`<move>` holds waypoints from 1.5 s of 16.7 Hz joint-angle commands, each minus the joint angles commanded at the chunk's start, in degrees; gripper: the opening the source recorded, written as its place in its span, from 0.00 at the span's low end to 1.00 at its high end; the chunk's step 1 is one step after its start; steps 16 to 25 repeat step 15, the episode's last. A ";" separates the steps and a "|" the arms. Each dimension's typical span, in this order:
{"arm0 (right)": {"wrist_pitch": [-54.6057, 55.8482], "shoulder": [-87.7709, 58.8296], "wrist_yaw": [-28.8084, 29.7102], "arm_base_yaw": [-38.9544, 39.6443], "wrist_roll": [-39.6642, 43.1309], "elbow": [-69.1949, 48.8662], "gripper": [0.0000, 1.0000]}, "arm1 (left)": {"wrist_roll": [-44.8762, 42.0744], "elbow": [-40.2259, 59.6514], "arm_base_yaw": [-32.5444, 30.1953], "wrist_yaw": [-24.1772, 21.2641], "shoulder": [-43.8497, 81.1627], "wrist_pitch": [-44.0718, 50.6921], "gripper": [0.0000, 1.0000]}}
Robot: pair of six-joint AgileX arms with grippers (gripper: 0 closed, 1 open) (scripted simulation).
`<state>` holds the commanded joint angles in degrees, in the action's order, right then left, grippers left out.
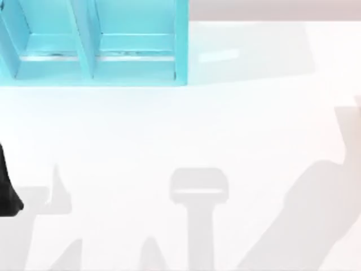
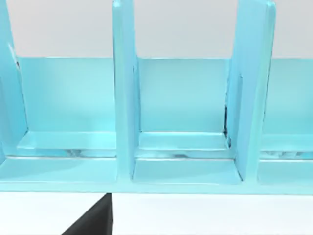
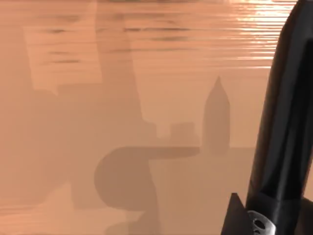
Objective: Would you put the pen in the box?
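- Bench [image 1: 237, 130]: plain white surface, lit evenly, with soft grey shadows of arms falling across its near half in the top view.
- Box [image 1: 96, 45]: light turquoise, at the far left of the bench; upright dividers split it into compartments. In the left wrist view the box [image 2: 181, 122] fills the frame face-on, with three dividers and three compartments visible; those compartments look empty, though thin dark marks sit along the floor seams.
- Left tool: a black shape at the top view's left edge [image 1: 7, 192] is probably part of it; a black wedge [image 2: 93, 220] shows on the left wrist view, just in front of the box. Cannot tell whether its fingers are apart or together.
- Right wrist view: the surface appears orange-brown with shadows; a glossy black cylindrical object [image 3: 286, 132], possibly the pen, runs up one edge, close to the lens. Finger state of the right tool cannot be told.
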<state>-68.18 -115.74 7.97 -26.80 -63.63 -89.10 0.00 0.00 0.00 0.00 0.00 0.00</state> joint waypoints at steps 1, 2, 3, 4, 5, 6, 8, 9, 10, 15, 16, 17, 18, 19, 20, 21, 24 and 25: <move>0.00 0.00 0.00 0.00 0.00 0.00 0.38 | 0.00 0.00 0.00 0.00 0.00 0.00 1.00; 0.00 0.00 0.00 0.00 0.00 0.00 0.45 | 0.00 0.00 0.00 0.00 0.00 0.00 1.00; 0.00 0.00 0.00 0.00 0.00 0.00 0.53 | 0.00 0.00 0.00 0.00 0.00 0.00 1.00; 0.00 0.00 0.00 0.00 0.00 0.00 0.60 | 0.00 0.00 0.00 0.00 0.00 0.00 1.00; 0.00 0.00 0.00 0.00 0.00 0.00 0.68 | 0.00 0.00 0.00 0.00 0.00 0.00 1.00; 0.00 0.00 0.00 0.00 0.00 0.00 0.75 | 0.00 0.00 0.00 0.00 0.00 0.00 1.00; 0.00 0.00 0.00 0.00 0.00 0.00 0.90 | 0.00 0.00 0.00 0.00 0.00 0.00 1.00; 0.00 0.00 0.00 0.00 0.00 0.00 0.98 | 0.00 0.00 0.00 0.00 0.00 0.00 1.00; 0.00 0.00 0.00 0.00 0.00 0.00 1.00 | 0.00 0.00 0.00 0.00 0.00 0.00 1.00; 0.00 0.00 0.00 0.00 0.00 0.00 1.00 | 0.00 0.00 0.00 0.00 0.00 0.00 1.00; 0.00 0.00 0.00 0.00 0.00 0.00 1.00 | 0.00 0.00 0.00 0.00 0.00 0.00 1.00; 0.00 0.00 0.00 0.00 0.00 0.00 1.00 | 0.00 0.00 0.00 0.00 0.00 0.00 1.00; 0.00 0.00 0.00 0.00 0.00 0.00 1.00 | 0.00 0.00 0.00 0.00 0.00 0.00 1.00; 0.00 0.00 0.00 0.00 0.00 0.00 1.00 | 0.00 0.00 0.00 0.00 0.00 0.00 1.00; 0.00 0.00 0.00 0.00 0.00 0.00 1.00 | 0.00 0.00 0.00 0.00 0.00 0.00 1.00; 0.00 0.00 0.00 0.00 0.00 0.00 1.00 | 0.00 0.00 0.00 0.00 0.00 0.00 1.00; 0.00 0.00 0.00 0.00 0.00 0.00 1.00 | 0.00 0.00 0.00 0.00 0.00 0.00 1.00; 0.00 0.00 0.00 0.00 0.00 0.00 1.00 | 0.00 0.00 0.00 0.00 0.00 0.00 1.00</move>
